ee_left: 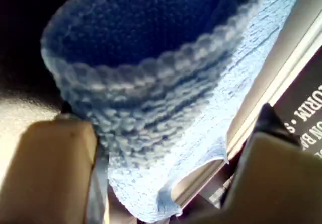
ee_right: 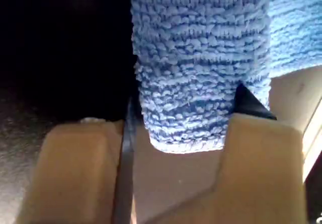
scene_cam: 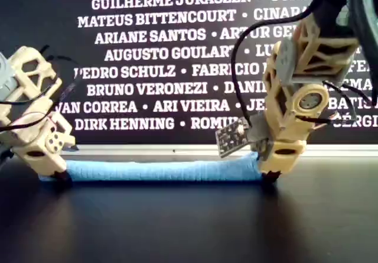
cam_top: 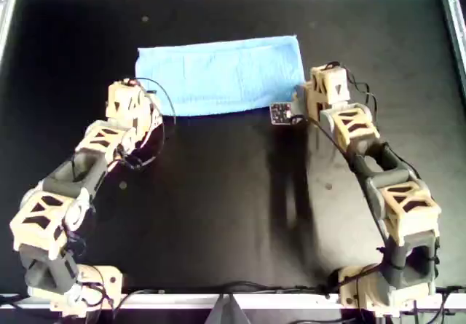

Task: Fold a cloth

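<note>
Close view of my first gripper (ee_left: 166, 151): its two tan fingers stand wide apart, released, with a doubled, thick-ribbed edge of the cloth (ee_left: 166, 98) lying against one finger and a clear gap before the other. Close view of my second gripper (ee_right: 173, 131): a rounded fold of the same sky-blue fabric fills the space between its fingers, but whether they are clenched on it or only straddle it cannot be told. From above, the cloth (cam_top: 218, 73) lies as a long flat band, apparently already folded once, with an arm tip low at each of its two corners nearest the arm bases. The wrist views do not settle which arm is which. The step in hand looks like the end of a first fold, or the start of a second. The next move probably calls for both claws to agree: either let go and lift straight up so the layers are not dragged, or pinch both layers together and carry one short end across to the other. Just beside one claw a small circuit board (cam_top: 280, 113) is fixed on a grey mount and could catch the fabric. Beyond the claws the black table (cam_top: 233, 207) is bare. Farther off run a metal rail (scene_cam: 177, 149) and a dark banner (scene_cam: 153, 56) printed with white names.
</note>
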Motion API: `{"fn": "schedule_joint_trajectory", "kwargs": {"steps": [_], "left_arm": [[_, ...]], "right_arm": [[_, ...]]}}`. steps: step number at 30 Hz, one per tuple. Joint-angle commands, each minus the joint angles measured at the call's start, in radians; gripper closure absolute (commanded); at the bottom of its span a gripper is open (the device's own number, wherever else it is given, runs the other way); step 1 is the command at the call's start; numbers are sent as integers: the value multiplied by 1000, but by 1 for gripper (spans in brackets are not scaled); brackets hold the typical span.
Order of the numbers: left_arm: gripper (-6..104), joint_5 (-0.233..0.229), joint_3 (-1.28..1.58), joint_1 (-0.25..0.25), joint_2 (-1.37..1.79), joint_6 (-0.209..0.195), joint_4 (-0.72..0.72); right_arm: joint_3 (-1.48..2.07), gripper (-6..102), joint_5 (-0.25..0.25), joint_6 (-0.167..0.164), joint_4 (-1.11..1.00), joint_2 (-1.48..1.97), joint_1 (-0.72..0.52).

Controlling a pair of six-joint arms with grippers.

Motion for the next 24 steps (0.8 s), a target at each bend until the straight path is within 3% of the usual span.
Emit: {"fn": "schedule_joint_trajectory", "kwargs": {"steps": [1,12,16,24], "left_arm": [[-1,-8,-11,-8,-2,6,11],[3,-8,8,-6,14,6,12],[22,-6,8,-6,18,6,12],[76,12,-12,-8,20,-11,9]], "right_arm": [[-71,20,-11,-6,12,25,0],[-71,41,-11,-5,12,23,0],[-71,56,-11,12,11,23,0],[-72,89,-11,14,9,25,0]]}}
